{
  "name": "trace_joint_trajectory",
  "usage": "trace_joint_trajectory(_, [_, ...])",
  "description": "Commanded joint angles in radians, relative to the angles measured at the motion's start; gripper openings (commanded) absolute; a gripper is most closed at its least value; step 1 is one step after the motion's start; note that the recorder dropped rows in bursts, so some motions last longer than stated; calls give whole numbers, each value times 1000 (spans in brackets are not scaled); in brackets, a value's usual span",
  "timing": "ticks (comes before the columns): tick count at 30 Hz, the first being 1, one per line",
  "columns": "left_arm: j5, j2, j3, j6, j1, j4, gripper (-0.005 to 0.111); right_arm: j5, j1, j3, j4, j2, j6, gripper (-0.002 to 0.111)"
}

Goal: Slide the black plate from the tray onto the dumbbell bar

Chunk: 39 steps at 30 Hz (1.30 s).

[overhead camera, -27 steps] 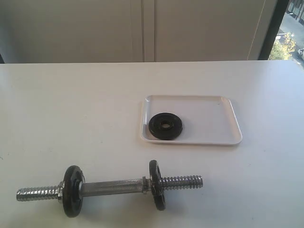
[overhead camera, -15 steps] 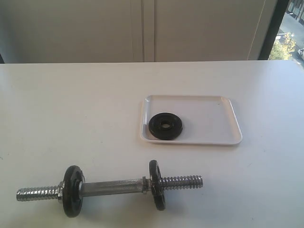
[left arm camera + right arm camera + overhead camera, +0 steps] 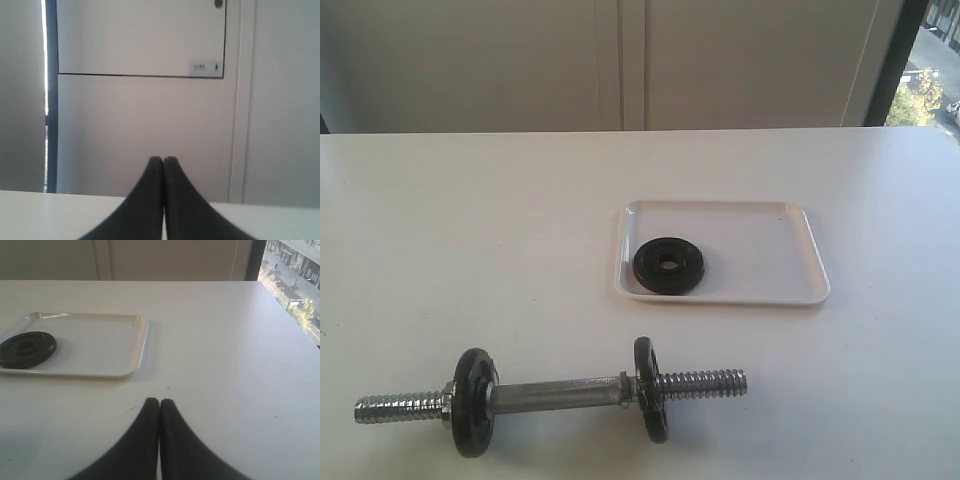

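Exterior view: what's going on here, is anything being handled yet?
Nothing is being handled right now. The black plate lies flat at the left end of the tray. The dumbbell bar rests on the table in front of it, with two other plates already on it. The left gripper and right gripper are both shut, empty and touching nothing.

Behind the white table (image 3: 470, 220) stand pale panels (image 3: 740, 60), perhaps cabinet doors; a window (image 3: 932, 85) lies beyond its right corner.
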<state>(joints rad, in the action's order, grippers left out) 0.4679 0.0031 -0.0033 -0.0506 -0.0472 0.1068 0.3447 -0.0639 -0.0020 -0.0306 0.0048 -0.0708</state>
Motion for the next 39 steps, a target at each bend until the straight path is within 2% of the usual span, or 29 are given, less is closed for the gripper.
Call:
trace_joint_trajectory(1, [61,63,-44,-203,3,47,0,-9,3,2,-3,-5,-5,0])
trace_joint_trajectory(4, [61,201,-170,-241,3,-93,0,-9,3,2,-3,-5,-5,0])
trace_joint_trajectory(6, [12,338,-288,-287,3,-295,0,-9,3,2,-3,-5,-5,0])
trace_joint_trajectory(9, [-293,542,-485,-437,-10,-580,0,-9,3,2,-3,-5,-5,0])
trace_joint_trajectory(13, [-501,684,-580,-443,-87,-674,0,-9,4,2,-5,-5,-5,0])
trace_joint_trajectory(17, [-682,815,-639,-394,-189,-670,0,-9,1,2,-5,-5,-5,0])
trace_joint_trajectory(19, [-776,873,-672,-295,-243,-570,0,-10,1,2,-6,-5,-2,0])
trace_joint_trajectory(21, [-838,930,-709,-81,-297,-387,0,-17,1,2,-6,-5,4,0])
trace_joint_trajectory(23, [-911,984,-756,222,-335,-107,0,-29,1,2,-6,-5,4,0])
trace_joint_trajectory(26, [-1051,1059,-838,646,-357,256,0,-48,1,2,-6,-5,4,0])
trace_joint_trajectory(28, [-1162,1107,-883,835,-361,436,0,-48,1,2,-6,-5,4,0])
trace_joint_trajectory(30, [-1257,1163,-924,953,-365,567,0,-48,1,2,-6,-5,4,0])
trace_joint_trajectory(32, [-1343,1223,-960,1018,-365,637,0,-50,1,2,-6,-5,4,0])
trace_joint_trajectory(35, [-1390,1299,-1000,1049,-376,643,0,-96,1,2,-6,-5,4,0])
trace_joint_trajectory(39, [-1379,1386,-1054,1051,-458,578,0,-244,1,2,-4,-5,4,0])
